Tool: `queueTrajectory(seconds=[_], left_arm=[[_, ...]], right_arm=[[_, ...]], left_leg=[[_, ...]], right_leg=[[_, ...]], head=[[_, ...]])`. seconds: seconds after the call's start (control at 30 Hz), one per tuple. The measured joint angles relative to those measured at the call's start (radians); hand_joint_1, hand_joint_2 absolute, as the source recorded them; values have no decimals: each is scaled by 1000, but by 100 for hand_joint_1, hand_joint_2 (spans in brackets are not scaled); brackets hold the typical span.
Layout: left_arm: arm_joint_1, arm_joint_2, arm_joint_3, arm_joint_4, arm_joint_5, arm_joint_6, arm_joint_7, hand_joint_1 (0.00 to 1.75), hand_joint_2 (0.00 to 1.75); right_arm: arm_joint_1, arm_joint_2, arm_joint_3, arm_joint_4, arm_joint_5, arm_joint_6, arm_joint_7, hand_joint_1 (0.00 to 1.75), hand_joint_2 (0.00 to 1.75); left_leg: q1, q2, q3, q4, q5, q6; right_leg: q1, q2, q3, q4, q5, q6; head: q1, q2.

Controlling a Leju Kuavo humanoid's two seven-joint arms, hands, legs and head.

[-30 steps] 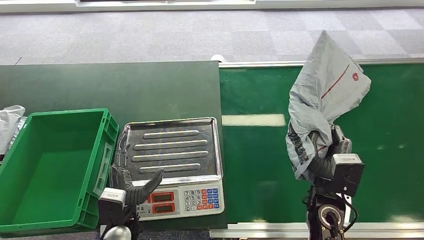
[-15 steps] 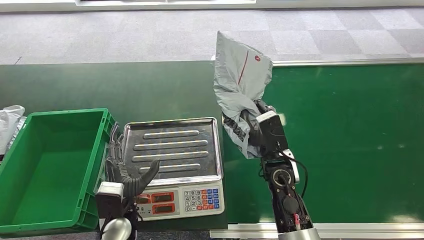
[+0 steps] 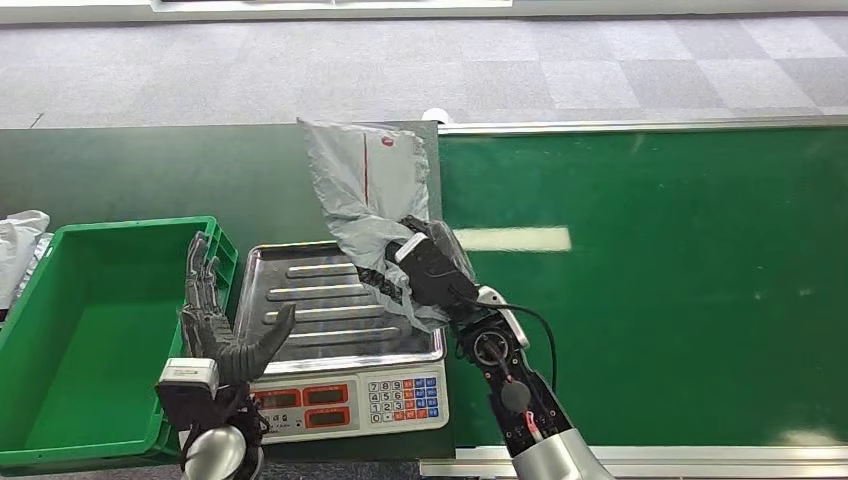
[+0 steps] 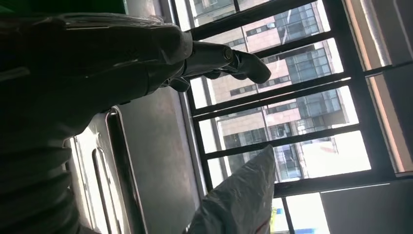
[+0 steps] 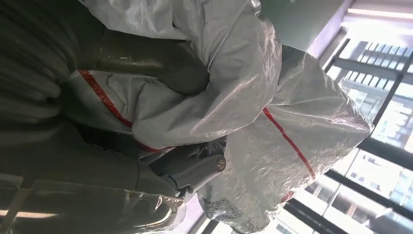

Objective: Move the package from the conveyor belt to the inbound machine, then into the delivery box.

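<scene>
My right hand grips a grey plastic package with a red stripe and logo, held upright above the right part of the scale's steel pan. In the right wrist view the crumpled package wraps over the hand. My left hand is raised with its fingers spread, holding nothing, between the green delivery box and the scale. In the left wrist view the left hand shows beside the pan, with the package's tip beyond it.
The scale's keypad and red displays face me at the front edge. The green conveyor belt stretches to the right, with a metal rail along its far side. A white bag lies left of the green box.
My right arm has swung left from the belt, carrying the package from the belt's edge to over the scale pan. My left hand has risen and moved slightly left, fingers spread.
</scene>
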Motion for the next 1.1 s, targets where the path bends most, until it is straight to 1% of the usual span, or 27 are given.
queueTrajectory(seconds=[0.17,0.3,0.53,0.73,0.87,0.97,1.03,1.1], left_arm=[[-1,0,45,-29,45,-43,-5,0,175],[-1,-1,65,-38,49,-54,-10,0,175],[0,-8,82,-41,47,-51,-14,0,175],[2,-14,93,-49,36,-39,-18,0,175],[0,-17,98,-53,23,-51,-20,0,175],[-2,-17,100,-53,5,-64,-25,0,175],[-3,-17,100,-53,-17,-69,-28,0,175],[-3,-17,93,-53,-43,-70,-28,0,175]], right_arm=[[-1,20,83,28,22,26,-4,175,175],[-3,22,120,44,23,30,-11,0,175],[-15,26,139,65,22,11,-10,0,175],[-18,27,137,71,16,-33,0,0,175],[-15,26,125,71,-1,-44,-34,0,175],[-4,24,107,53,-25,-68,-92,0,175],[13,22,89,18,-44,-106,-140,0,175],[38,17,69,-38,-51,-165,-165,0,175]], left_leg=[[0,0,0,0,0,0],[0,0,0,0,0,0],[0,0,0,0,0,0],[0,0,0,0,0,0],[0,0,0,0,0,0],[0,0,0,0,0,0],[0,0,0,0,0,0],[0,0,0,0,0,0]], right_leg=[[0,0,0,0,0,0],[0,0,0,0,0,0],[0,0,0,0,0,0],[0,0,-1,0,0,0],[0,0,-1,0,0,0],[0,0,-1,0,0,0],[0,0,-1,0,0,0],[0,0,-1,0,0,0]], head=[[0,0],[0,0],[0,0],[0,0],[0,0],[0,0],[0,0],[0,0]])
